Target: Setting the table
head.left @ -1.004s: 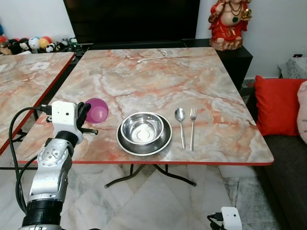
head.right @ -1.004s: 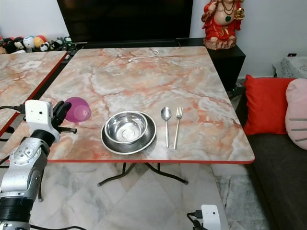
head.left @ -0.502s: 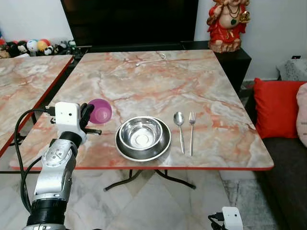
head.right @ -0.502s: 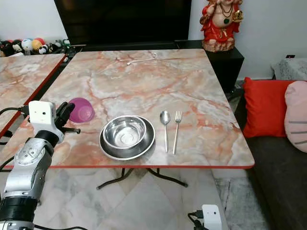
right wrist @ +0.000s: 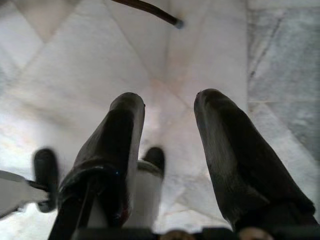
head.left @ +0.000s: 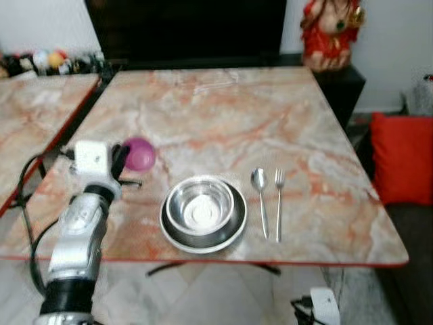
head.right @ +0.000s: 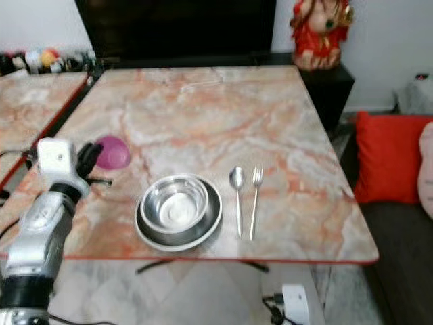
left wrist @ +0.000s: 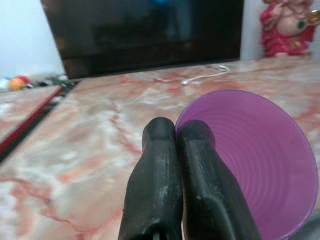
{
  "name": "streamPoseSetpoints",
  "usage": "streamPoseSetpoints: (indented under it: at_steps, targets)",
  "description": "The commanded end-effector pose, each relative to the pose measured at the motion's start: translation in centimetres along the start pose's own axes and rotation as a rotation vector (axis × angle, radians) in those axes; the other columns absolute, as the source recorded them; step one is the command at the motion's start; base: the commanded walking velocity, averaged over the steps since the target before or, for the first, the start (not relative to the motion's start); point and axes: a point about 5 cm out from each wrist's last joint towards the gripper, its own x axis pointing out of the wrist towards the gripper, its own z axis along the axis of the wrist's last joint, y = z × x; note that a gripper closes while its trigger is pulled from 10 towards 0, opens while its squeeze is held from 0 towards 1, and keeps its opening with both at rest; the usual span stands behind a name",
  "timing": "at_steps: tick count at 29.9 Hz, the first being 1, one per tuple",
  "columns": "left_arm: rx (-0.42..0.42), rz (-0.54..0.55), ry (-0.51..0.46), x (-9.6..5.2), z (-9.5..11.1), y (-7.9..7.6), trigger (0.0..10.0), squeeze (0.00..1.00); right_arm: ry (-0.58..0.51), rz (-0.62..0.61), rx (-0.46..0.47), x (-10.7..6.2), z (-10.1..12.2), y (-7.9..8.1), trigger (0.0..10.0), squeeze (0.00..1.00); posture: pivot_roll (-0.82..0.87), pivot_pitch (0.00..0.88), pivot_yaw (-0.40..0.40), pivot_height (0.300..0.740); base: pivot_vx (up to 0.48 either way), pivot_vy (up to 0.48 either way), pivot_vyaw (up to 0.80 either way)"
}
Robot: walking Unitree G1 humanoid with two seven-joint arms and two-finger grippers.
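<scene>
Head views are blurred and shifted vs 0.5 s ago, so the camera moved; table (head.left: 223, 115) layout unchanged. Steel bowl (head.left: 200, 205) on plate (head.left: 223, 237), spoon (head.left: 260, 199) and fork (head.left: 279, 202) sit well to the right of the left gripper (left wrist: 176, 131). Left arm still raised at the table's near-left edge, fingers pinched on the rim of the purple cup (left wrist: 260, 160), which is held tipped on its side. Right gripper (right wrist: 167, 102) hangs over the floor, fingers apart.

No readable text or labels.
</scene>
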Motion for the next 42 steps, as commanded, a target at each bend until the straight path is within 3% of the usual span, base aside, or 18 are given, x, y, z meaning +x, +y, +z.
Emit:
streamPoseSetpoints:
  at_steps: [1,12,14,18,27,28,29,34,42]
  targets:
    - [0.018,0.056,0.004,-0.7,0.0,1.9,10.0,0.0,-0.004,0.021,0.001,0.2,0.4,0.8,10.0,0.0,-0.01,0.0,0.042,0.74,0.0,0.0,0.0]
    - [-0.048,-0.018,0.007,0.9,0.7,1.1,10.0,0.0,-0.001,0.028,-0.005,0.2,0.5,0.8,10.0,0.0,0.0,0.0,0.033,0.74,0.0,0.0,0.0]
    - [-0.052,-0.086,0.057,1.7,0.3,0.2,10.0,0.0,-0.001,0.029,-0.006,0.2,0.5,0.8,10.0,0.0,0.0,0.0,0.034,0.74,0.0,0.0,0.0]
    - [-0.082,-0.108,0.099,2.5,-0.1,0.0,10.0,0.0,-0.001,0.029,-0.002,0.2,0.5,0.8,10.0,0.0,0.0,0.0,0.036,0.74,0.0,0.0,0.0]
    - [0.011,-0.051,0.194,5.8,0.3,-0.2,10.0,0.0,-0.003,0.033,-0.005,0.3,0.7,0.9,10.0,0.0,0.01,0.0,0.03,0.74,0.0,0.0,0.0]
    - [-0.079,0.003,0.283,6.3,-0.4,-0.4,10.0,0.0,-0.003,0.034,-0.007,0.3,0.8,0.9,10.0,0.0,0.01,0.0,0.03,0.74,0.0,0.0,0.0]
    - [-0.116,0.02,0.33,6.5,-0.9,-0.7,10.0,0.0,-0.004,0.036,-0.006,0.3,0.8,0.9,10.0,0.0,0.0,0.0,0.032,0.74,0.0,0.0,0.0]
    - [-0.117,-0.031,0.39,6.7,-1.4,-1.5,10.0,0.0,-0.008,0.038,-0.011,0.3,0.9,1.1,10.0,0.0,-0.01,0.0,0.04,0.74,0.0,0.0,0.0]
    - [-0.103,-0.007,0.432,6.6,-1.3,-0.4,10.0,0.0,-0.009,0.032,-0.013,0.4,1.0,1.1,10.0,0.0,0.01,0.0,0.04,0.74,0.0,0.0,0.0]
